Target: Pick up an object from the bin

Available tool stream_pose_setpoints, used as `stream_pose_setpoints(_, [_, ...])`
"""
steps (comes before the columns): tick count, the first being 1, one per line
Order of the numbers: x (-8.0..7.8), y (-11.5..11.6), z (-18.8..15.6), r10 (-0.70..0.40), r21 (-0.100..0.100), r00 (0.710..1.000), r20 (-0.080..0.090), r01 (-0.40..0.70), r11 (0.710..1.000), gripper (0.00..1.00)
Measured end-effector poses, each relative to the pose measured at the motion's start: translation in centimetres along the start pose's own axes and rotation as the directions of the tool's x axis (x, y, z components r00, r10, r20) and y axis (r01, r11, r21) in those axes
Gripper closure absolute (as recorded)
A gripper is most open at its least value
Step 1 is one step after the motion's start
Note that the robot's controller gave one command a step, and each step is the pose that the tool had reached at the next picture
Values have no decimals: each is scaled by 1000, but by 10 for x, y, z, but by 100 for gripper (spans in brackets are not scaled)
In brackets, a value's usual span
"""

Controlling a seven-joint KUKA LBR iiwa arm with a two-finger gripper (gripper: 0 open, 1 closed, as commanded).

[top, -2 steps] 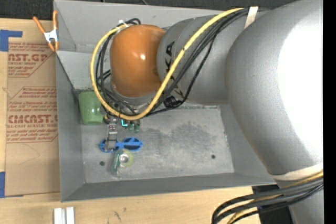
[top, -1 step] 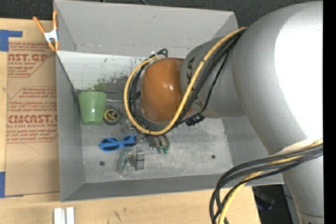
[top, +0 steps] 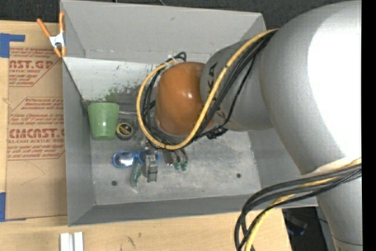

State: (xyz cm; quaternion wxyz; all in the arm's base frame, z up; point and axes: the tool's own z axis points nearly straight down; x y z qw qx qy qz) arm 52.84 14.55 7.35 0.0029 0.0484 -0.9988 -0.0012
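My gripper point(top: 167, 159) pokes out beneath the orange wrist cover, low over the middle of the bin floor. Just left of it lies a small blue and green object with dark parts point(top: 145, 168), touching or nearly touching the gripper. A shiny blue rounded piece point(top: 123, 159) lies further left. A small green bit point(top: 180, 166) shows at the gripper's right side; I cannot tell whether it is loose or held.
A light green cup point(top: 103, 120) lies on its side by the bin's left wall. A small dark and brass round thing point(top: 124, 130) sits beside it. The arm and its cables cover the bin's right and back parts.
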Motion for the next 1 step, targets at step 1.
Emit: stream_pose_setpoints(1, [-6, -25, -147, -23, 3, 1000, 16, 23, 1000, 100])
